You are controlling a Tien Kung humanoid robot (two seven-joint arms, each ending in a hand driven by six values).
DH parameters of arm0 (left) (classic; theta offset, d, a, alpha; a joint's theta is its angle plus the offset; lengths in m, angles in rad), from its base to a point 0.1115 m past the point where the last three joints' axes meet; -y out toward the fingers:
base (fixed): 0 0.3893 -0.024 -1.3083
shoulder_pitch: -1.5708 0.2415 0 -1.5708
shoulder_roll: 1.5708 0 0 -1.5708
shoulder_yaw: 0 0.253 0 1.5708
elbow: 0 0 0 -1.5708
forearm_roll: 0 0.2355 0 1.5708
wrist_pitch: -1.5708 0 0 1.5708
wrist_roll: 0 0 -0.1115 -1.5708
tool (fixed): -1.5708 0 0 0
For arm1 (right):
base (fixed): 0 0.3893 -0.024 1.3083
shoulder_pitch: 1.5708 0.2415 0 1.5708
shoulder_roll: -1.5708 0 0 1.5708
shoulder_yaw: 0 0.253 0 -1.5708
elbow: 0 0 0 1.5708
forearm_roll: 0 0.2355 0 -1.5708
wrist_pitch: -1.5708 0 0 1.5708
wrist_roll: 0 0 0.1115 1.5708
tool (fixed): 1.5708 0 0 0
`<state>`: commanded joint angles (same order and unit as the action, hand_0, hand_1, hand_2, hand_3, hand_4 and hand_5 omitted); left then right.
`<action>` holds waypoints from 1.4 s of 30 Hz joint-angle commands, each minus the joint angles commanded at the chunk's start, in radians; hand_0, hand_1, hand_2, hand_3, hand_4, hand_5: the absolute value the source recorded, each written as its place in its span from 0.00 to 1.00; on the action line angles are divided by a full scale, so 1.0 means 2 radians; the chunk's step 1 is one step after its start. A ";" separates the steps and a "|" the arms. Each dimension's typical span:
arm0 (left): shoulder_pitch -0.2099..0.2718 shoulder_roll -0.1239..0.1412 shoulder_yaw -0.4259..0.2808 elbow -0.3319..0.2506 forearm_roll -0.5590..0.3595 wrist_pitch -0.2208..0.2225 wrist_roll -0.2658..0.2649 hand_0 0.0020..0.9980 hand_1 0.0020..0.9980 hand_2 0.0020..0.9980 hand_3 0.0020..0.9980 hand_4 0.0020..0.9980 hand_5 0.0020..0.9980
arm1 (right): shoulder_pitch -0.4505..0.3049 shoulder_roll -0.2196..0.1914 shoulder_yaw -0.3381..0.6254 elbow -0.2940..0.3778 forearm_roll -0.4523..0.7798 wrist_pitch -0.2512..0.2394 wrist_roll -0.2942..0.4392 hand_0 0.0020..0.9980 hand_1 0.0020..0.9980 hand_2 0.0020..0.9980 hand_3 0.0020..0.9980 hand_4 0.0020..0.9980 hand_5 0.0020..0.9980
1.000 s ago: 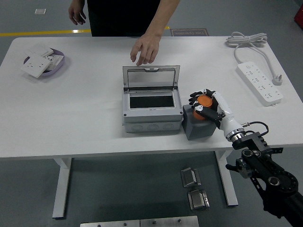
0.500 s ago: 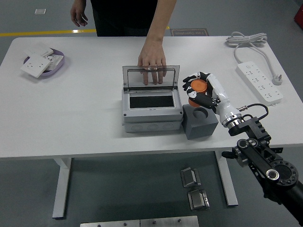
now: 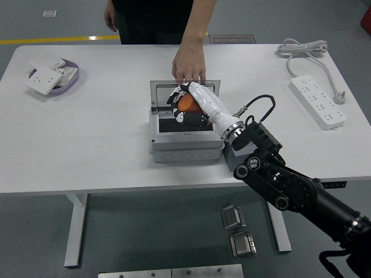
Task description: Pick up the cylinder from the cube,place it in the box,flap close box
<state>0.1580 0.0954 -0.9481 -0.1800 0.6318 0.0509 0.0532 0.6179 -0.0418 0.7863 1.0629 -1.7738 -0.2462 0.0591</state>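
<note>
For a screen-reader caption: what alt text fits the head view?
The robot's right hand holds an orange cylinder over the open grey box on a white table, while a person's hand rests on the box's raised lid.

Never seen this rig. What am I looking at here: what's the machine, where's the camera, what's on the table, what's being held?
This is one view from a camera high on a humanoid robot, looking down over a white table. The black arm entering from the lower right ends in the robot's right hand, a white hand with five fingers. It is curled around an orange cylinder and holds it above the opening of a grey box, whose lid stands open. The left arm is out of view.

Beside the box, mostly hidden by the arm, is a dark grey cube. A person at the far side rests a hand on top of the lid. Also on the table: a power strip with its cable, and a purple dish of white wall sockets.
</note>
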 joint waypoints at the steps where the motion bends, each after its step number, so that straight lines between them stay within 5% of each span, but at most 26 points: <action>1: 0.000 0.000 -0.001 0.000 0.000 0.000 0.000 0.59 0.63 0.61 0.62 0.67 0.19 | 0.003 0.007 0.000 -0.006 -0.020 0.001 -0.004 0.12 0.25 0.38 0.25 0.00 0.00; 4: -0.002 0.001 -0.004 0.000 0.003 0.000 0.002 0.59 0.63 0.61 0.62 0.67 0.19 | 0.012 0.021 -0.005 -0.025 -0.068 0.003 -0.012 0.12 0.25 0.38 0.25 0.00 0.00; 13: -0.006 0.003 -0.008 0.000 0.008 0.000 0.002 0.59 0.63 0.61 0.62 0.67 0.19 | 0.049 0.021 -0.050 -0.087 -0.174 0.005 -0.009 0.12 0.26 0.37 0.26 0.00 0.00; 22: -0.007 0.003 -0.007 0.000 0.009 0.000 0.002 0.59 0.63 0.61 0.62 0.67 0.20 | 0.064 0.021 -0.058 -0.118 -0.189 0.017 0.003 0.12 0.26 0.37 0.26 0.00 0.00; 23: -0.007 0.003 -0.008 0.000 0.009 0.001 0.002 0.59 0.63 0.61 0.62 0.67 0.19 | 0.065 0.021 -0.059 -0.119 -0.189 0.018 0.002 0.42 0.43 0.47 0.46 0.25 0.00; 28: -0.006 0.002 -0.008 0.000 0.009 0.001 0.003 0.59 0.63 0.61 0.62 0.67 0.19 | 0.068 0.021 -0.057 -0.125 -0.191 0.024 -0.001 0.42 0.43 0.47 0.46 0.25 0.00; 29: -0.006 0.002 -0.008 0.000 0.009 0.001 0.003 0.59 0.63 0.61 0.62 0.66 0.19 | 0.068 0.021 -0.057 -0.126 -0.191 0.025 -0.002 0.69 0.65 0.60 0.63 0.37 0.01; 34: -0.006 0.001 -0.008 0.000 0.009 0.001 0.003 0.59 0.63 0.61 0.62 0.66 0.19 | 0.069 0.021 -0.055 -0.130 -0.195 0.033 -0.015 0.69 0.65 0.60 0.63 0.37 0.01; 35: -0.006 0.001 -0.008 0.000 0.009 0.001 0.003 0.59 0.63 0.61 0.62 0.66 0.19 | 0.069 0.021 -0.054 -0.131 -0.196 0.035 -0.018 0.73 0.68 0.64 0.67 0.41 0.10; 42: -0.007 0.001 -0.008 0.000 0.010 0.001 0.003 0.59 0.63 0.61 0.62 0.66 0.19 | 0.067 0.021 -0.053 -0.132 -0.191 0.040 -0.022 0.73 0.68 0.66 0.68 0.41 0.15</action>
<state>0.1447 0.0981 -0.9642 -0.1800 0.6513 0.0533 0.0587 0.7529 0.0000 0.6807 0.7998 -2.1552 -0.1672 0.0147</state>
